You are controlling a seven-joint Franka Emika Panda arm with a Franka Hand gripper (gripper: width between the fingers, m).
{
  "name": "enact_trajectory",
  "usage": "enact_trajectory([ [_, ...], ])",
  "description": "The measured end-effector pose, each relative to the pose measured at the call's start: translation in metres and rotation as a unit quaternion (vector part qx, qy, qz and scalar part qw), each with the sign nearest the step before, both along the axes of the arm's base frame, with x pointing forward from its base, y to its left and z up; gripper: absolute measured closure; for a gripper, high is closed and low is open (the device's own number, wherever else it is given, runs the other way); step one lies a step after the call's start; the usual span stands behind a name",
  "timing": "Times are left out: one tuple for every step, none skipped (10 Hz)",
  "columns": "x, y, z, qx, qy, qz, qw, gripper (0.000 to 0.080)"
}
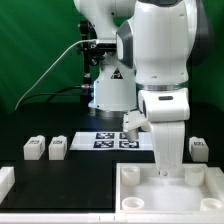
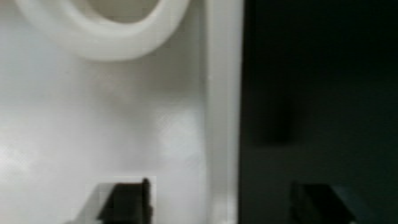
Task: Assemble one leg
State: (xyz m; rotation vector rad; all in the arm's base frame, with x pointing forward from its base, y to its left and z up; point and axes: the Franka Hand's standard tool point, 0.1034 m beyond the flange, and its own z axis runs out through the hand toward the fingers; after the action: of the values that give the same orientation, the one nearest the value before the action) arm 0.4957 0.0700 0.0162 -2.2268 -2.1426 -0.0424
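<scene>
- Jaws apart and empty, straddling the side wall of the square panel (image 2: 107,130): one fingertip (image 2: 125,203) above the panel, the other above the dark desk (image 2: 320,100), probably letting go of that wall
- No leg is held; the nearest leg (image 1: 198,148) lies on the desk at the exterior view's right, two more legs (image 1: 35,148) at its left

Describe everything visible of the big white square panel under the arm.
The panel is a large white square tray, plastic by its look, lying flat on the black table at the front, toward the exterior view's right. Raised rings stand at its visible corners; the wrist view shows a round raised ring near one edge. The open pincer hangs astride that edge; whether it touches cannot be told.
</scene>
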Motion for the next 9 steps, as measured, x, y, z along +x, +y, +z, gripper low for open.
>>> enact_trajectory([
  [0.0, -0.0004, 0.0, 0.0, 0.0, 0.0, 1.0, 0.0251],
  [0.0001, -0.0007, -0.0001, 0.0, 0.0, -0.001, 1.0, 0.0181],
  [0.0001, -0.001, -0.0001, 0.0, 0.0, -0.001, 1.0, 0.0156],
  [0.0001, -0.0012, -0.0001, 0.0, 0.0, -0.001, 1.0, 0.0156],
  [0.0001, -0.0015, -0.0001, 0.0, 0.0, -0.002, 1.0, 0.0151],
  [0.0001, -0.0018, -0.0002, 0.0, 0.0, -0.002, 1.0, 0.0151],
  [0.0001, -0.0019, -0.0002, 0.0, 0.0, -0.002, 1.0, 0.015],
  [0.0001, -0.0021, -0.0003, 0.0, 0.0, -0.002, 1.0, 0.015],
  [0.0001, -0.0023, -0.0003, 0.0, 0.0, -0.002, 1.0, 0.015],
])
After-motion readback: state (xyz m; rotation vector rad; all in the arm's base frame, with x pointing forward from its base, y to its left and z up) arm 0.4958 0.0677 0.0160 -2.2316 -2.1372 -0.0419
